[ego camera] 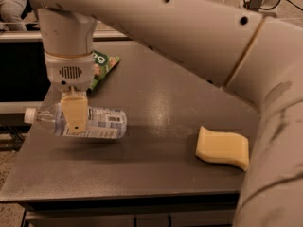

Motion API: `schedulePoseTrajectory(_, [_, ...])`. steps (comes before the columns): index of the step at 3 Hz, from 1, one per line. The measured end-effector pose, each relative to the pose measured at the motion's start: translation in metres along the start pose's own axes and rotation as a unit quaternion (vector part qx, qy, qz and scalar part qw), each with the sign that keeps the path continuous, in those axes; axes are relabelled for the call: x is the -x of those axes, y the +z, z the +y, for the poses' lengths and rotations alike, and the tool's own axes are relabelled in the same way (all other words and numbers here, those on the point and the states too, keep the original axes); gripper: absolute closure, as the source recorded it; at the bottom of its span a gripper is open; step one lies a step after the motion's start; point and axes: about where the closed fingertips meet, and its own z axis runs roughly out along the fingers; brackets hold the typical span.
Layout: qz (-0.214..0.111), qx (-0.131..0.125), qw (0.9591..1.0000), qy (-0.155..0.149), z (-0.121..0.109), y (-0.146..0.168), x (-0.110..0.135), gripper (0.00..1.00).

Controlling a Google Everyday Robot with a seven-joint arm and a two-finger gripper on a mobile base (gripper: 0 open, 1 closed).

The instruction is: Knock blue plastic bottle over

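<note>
One pale robot arm point(189, 27) fills the top and right of the view, sweeping over the yellow sponge point(222, 148) and reaching down well to the sponge's left. Beneath it spreads the dark grey surface point(156, 103), on which the sponge sits. The blue plastic bottle point(106, 123) is well left of the sponge, turned on its side, its white cap point(30, 115) pointing away from the sponge and jutting past the surface's left edge. A green snack bag point(102, 65) lies farther back and left of the sponge, partly hidden by the wrist. The pincer point(75, 122), far left of the sponge, is clamped across the bottle's middle, one yellow finger crossing its front.
</note>
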Motion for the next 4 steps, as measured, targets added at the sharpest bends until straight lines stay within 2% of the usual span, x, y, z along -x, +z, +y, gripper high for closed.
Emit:
schedulePoseTrajectory(1, [0.072, -0.035, 0.9962, 0.036, -0.021, 0.011, 0.015, 0.82])
schedulePoseTrajectory(2, [0.106, -0.049, 0.9920, 0.049, -0.023, 0.019, 0.018, 0.58])
schedulePoseTrajectory(4, [0.078, -0.070, 0.9935, 0.045, -0.035, 0.022, 0.031, 0.12])
